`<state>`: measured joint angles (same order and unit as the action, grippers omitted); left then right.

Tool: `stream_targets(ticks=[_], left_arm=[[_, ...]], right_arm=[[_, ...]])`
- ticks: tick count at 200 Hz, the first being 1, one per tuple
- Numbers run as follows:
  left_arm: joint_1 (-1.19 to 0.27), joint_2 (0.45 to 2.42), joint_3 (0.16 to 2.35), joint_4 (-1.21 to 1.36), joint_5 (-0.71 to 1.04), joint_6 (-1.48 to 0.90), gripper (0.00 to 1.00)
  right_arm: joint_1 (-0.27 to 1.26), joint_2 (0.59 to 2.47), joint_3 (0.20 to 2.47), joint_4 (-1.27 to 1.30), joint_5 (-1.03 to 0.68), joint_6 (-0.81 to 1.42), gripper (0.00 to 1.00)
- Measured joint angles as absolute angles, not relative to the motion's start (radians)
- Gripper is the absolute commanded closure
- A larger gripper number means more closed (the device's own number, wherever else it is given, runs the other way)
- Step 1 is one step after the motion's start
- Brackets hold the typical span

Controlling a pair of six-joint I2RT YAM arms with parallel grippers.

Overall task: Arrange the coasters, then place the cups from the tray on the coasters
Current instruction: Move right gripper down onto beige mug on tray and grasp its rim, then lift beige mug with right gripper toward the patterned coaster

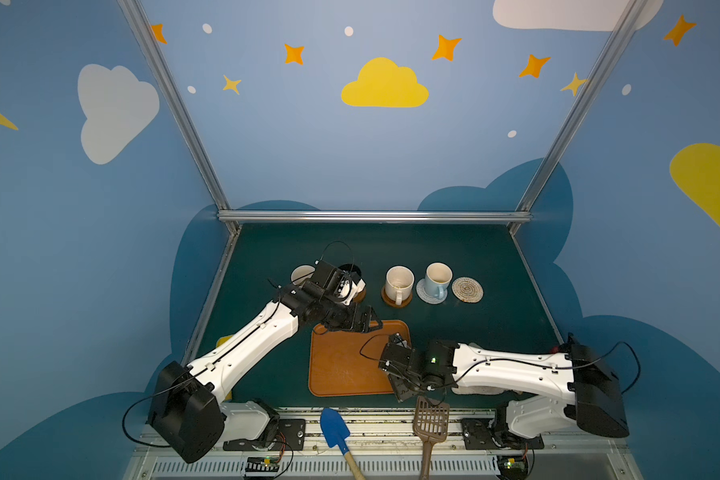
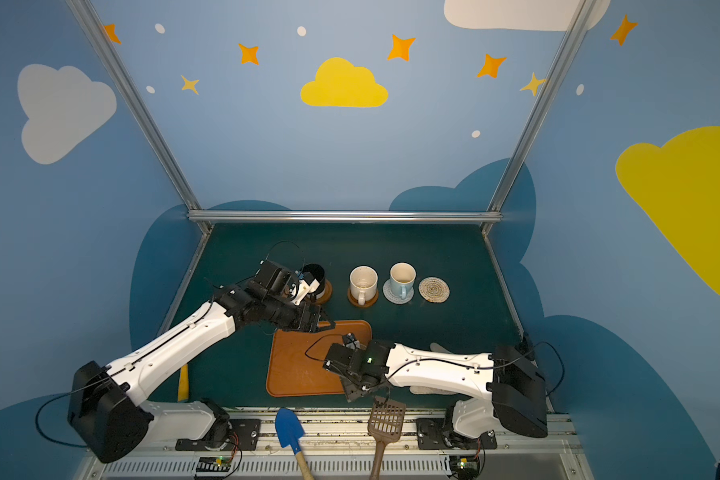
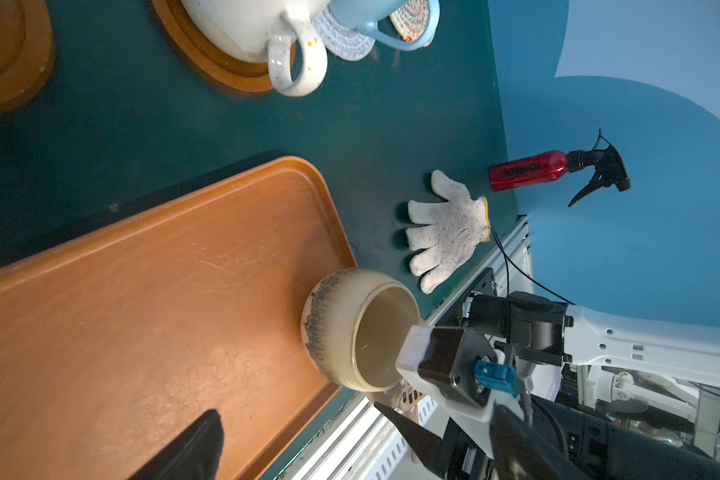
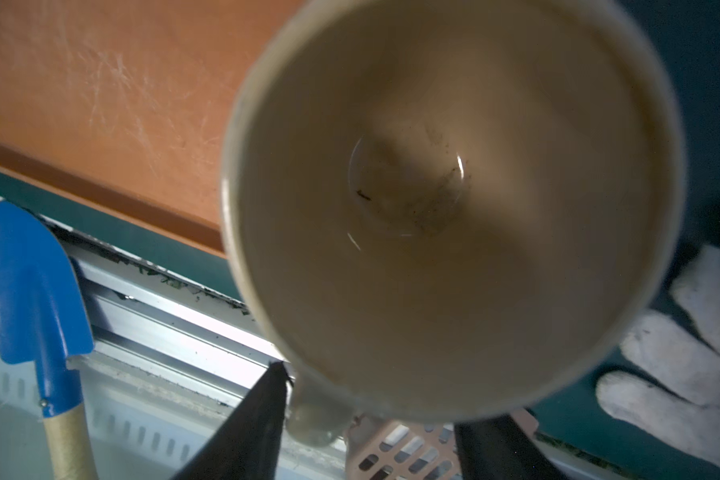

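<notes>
A rounded tan-yellow mug [image 3: 333, 320] stands upright on the orange-brown wooden tray [image 3: 142, 311], at the tray's near right corner and just inside its low rim. The mug is empty but for a few dark specks at the bottom. The right gripper [image 4: 383, 395] hangs directly over it, and its black fingers [image 4: 250, 428] stand apart on either side of the small loop handle [image 4: 312, 424]. One is at the handle's edge and the other shows a clear gap, so nothing is pinched yet. The left gripper [image 1: 367, 320] hovers over the tray's far edge, its fingers spread wide and empty. Beyond the tray's far edge, on the dark green bench [image 1: 454, 332], a cream speckled mug [image 1: 399, 282] and a pale blue mug [image 1: 437, 276] already sit on coasters. A beige rope coaster [image 1: 467, 289] lies bare beyond the tray's far right corner and is probably this mug's place. The mug looks like glazed ceramic, so it should be rigid, fairly heavy, smooth enough to slip and liable to chip if knocked. Its bulging body appears too wide and curved for a sure hold. The handle is the sensible place to grip, close to the wall. Held there, the weight hangs to one side and the mug may swing or tilt. The lift should go straight up, clear of the tray's rim, with a firm squeeze.
</notes>
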<state>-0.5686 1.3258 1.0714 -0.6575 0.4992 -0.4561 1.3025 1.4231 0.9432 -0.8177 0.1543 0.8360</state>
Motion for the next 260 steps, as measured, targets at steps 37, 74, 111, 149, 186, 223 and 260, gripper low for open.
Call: stream_targets(ticks=[37, 74, 111, 149, 186, 223, 260], left_arm=[[-0.567, 1.325, 1.028, -0.638, 0.482, -0.461, 0.01], [-0.566, 1.325, 1.004, -0.621, 0.449, -0.469, 0.0], [-0.566, 1.325, 1.004, -0.61, 0.43, -0.473, 0.0], [-0.566, 1.325, 1.003, -0.604, 0.418, -0.477, 0.0], [-0.566, 1.321, 1.004, -0.604, 0.406, -0.479, 0.0], [-0.564, 1.291, 1.037, -0.604, 0.395, -0.479, 0.0], [-0.565, 1.276, 1.103, -0.595, 0.394, -0.479, 0.0]], right_arm=[[1.29, 1.427, 0.923, -0.802, 0.164, 0.831, 0.64], [1.289, 1.431, 0.909, -0.786, 0.168, 0.825, 0.74], [1.288, 1.438, 0.908, -0.775, 0.176, 0.808, 0.9], [1.288, 1.439, 0.908, -0.773, 0.18, 0.804, 1.0], [1.288, 1.438, 0.911, -0.775, 0.186, 0.803, 1.0], [1.28, 1.417, 0.936, -0.803, 0.21, 0.785, 1.0], [1.225, 1.329, 0.986, -0.876, 0.224, 0.752, 1.0]])
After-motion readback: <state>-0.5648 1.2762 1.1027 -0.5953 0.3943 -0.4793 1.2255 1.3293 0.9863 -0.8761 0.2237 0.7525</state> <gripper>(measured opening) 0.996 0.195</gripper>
